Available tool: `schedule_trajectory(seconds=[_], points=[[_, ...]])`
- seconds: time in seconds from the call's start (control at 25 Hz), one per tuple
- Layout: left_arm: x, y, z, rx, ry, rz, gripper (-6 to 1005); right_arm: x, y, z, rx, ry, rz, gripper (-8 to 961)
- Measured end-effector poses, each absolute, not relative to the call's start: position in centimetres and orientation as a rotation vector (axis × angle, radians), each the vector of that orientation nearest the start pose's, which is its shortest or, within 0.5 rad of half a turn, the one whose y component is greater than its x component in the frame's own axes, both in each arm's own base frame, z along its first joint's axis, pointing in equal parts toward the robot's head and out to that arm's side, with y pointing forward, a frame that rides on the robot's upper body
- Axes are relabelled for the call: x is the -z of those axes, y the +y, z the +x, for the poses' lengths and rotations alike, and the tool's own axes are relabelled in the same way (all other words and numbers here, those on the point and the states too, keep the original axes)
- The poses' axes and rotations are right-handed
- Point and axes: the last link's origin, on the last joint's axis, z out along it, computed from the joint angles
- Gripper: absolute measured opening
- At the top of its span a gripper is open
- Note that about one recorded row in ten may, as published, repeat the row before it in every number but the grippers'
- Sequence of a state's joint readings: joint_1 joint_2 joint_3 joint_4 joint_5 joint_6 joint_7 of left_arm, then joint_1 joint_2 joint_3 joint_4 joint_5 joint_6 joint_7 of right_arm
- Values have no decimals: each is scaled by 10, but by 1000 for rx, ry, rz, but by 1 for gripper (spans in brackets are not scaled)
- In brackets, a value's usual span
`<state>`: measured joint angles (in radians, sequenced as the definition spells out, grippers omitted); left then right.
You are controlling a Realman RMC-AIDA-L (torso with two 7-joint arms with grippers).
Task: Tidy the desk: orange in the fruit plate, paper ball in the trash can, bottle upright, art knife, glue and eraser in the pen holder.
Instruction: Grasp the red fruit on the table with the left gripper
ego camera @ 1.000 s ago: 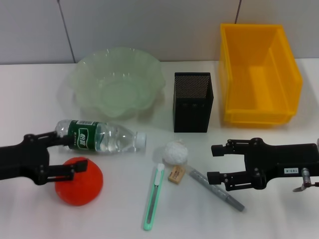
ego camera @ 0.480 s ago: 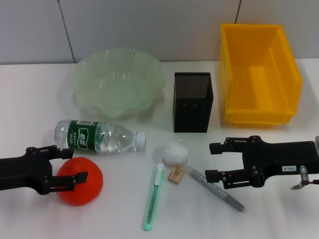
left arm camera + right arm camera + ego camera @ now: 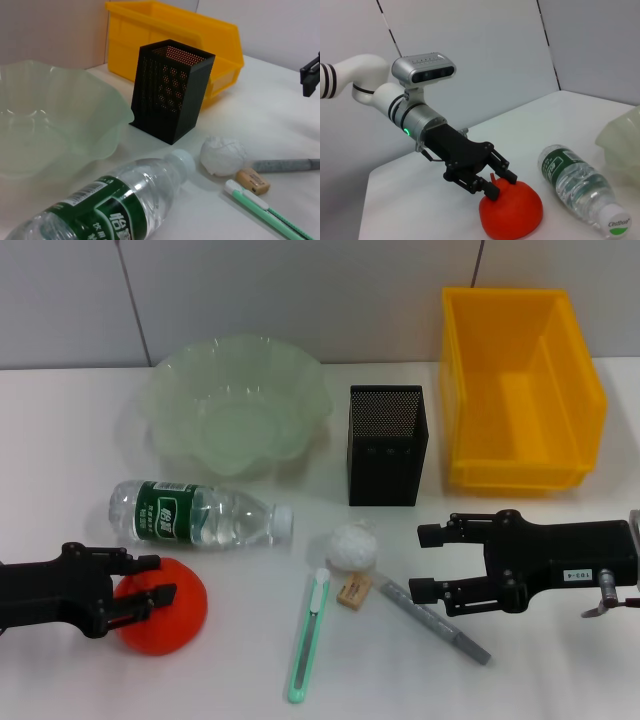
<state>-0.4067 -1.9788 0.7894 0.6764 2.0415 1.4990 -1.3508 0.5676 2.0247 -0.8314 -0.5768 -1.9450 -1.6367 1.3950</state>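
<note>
Nearest, the left gripper (image 3: 150, 578) has its black fingers spread open around the squashy orange (image 3: 165, 612). Right gripper (image 3: 428, 562) hangs open over the grey glue stick (image 3: 432, 620). Behind: crinkly clear bottle (image 3: 200, 514) lying flat, mesh pen holder (image 3: 386, 445), wavy glass fruit plate (image 3: 236, 405).
</note>
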Motion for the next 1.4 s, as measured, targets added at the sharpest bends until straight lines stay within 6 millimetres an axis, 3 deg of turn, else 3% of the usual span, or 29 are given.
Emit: schedule_trajectory(seconds=[0.48,0.76,0.96,1.08,1.2,1.36,1.4], points=[[-32,309,-315,421,-668,-2744,247,7,323,248,-726,609,-2910,809],[-61,323,-280,761,-603,-2676,187,7,323,248,-729,610,-2908,809],[-61,346,-245,940,-523,-2609,88,10,323,248,-727,614,-2906,810],[-57,353,-238,928,-506,-2615,29,12,322,248,-726,619,-2910,810],[-54,357,-239,879,-516,-2629,46,12,321,249,-726,625,-2904,810],[-55,350,-249,854,-569,-2643,97,11,322,251,-720,630,-2892,810],[-48,337,-258,797,-607,-2706,112,12,322,251,-716,629,-2890,810]])
